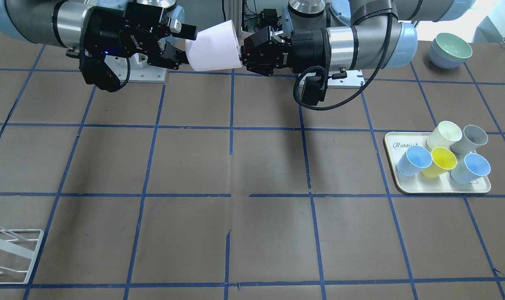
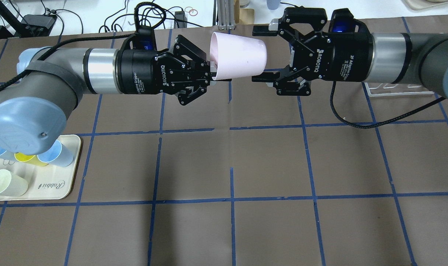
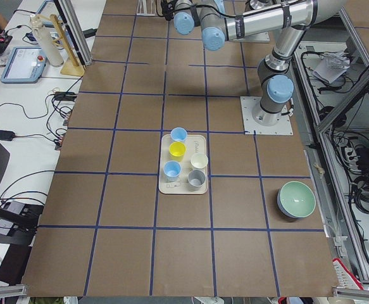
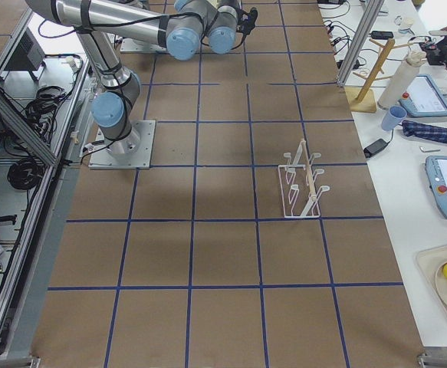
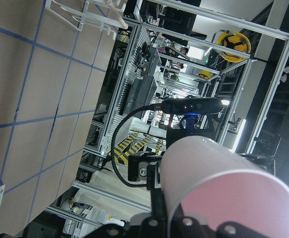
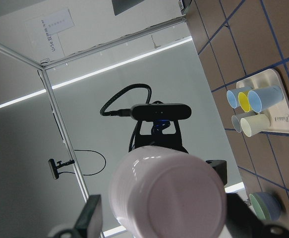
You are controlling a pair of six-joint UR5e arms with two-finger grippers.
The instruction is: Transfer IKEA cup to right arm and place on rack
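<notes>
Left claw [image 2: 211,71] clenched on IKEA cup [image 2: 238,55] rim — right claw [image 2: 255,53] released, straddling base.

A cream tray [image 1: 440,191] (lettered along one edge) holds five cups clustered together: two blue [image 1: 415,160], one yellow [image 1: 441,161], one cream [image 1: 444,134] and one grey [image 1: 471,138]. Well apart on the taped brown table [image 1: 252,166] sits a green bowl [image 1: 451,48], nested in a bluish one.

My left tool [image 2: 211,72] and right tool [image 2: 259,53]: black. IKEA cup [image 2: 238,55] pale pink. Counter [image 1: 194,166] brown, blue tape grid. On cream tray [image 1: 438,187]: two light blue cups [image 1: 413,160], yellow cup [image 1: 442,160], cream cup [image 1: 444,134], grey cup [image 1: 471,138]. Rack [image 4: 300,188] white.
</notes>
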